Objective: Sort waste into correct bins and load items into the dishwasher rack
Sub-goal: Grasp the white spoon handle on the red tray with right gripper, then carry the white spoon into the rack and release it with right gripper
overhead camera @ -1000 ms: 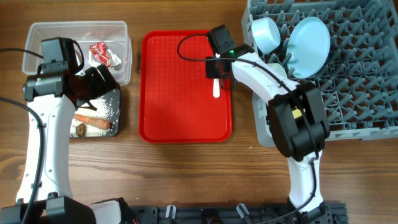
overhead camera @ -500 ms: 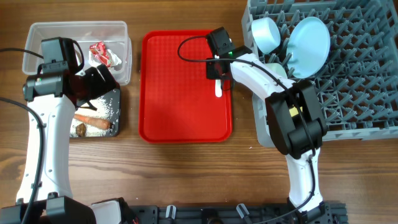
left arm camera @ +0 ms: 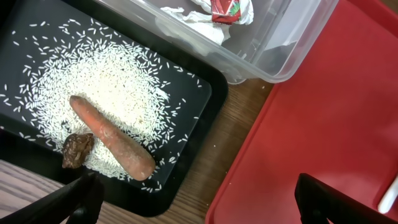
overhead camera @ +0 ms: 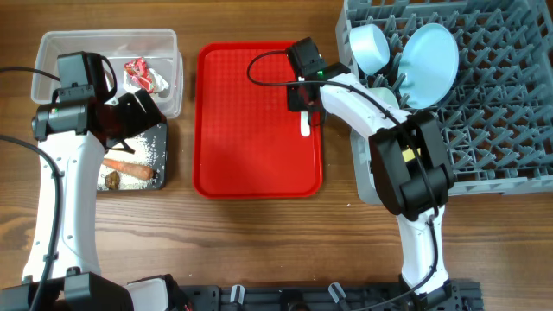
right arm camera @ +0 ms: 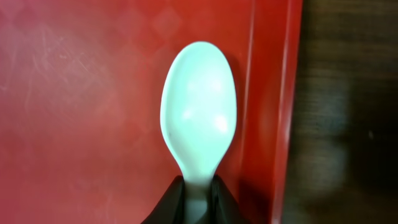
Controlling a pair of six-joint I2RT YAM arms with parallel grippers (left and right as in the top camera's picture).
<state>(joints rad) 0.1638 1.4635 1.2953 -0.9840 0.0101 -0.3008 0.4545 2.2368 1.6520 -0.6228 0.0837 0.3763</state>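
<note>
spoon just inside tray rim

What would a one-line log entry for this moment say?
right tool: shut on spoon, at red tray edge | left tool: open, empty, by black tub | plate, bowl: in rack

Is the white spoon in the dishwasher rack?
No, the white spoon is over the red tray, outside the dishwasher rack.
</note>
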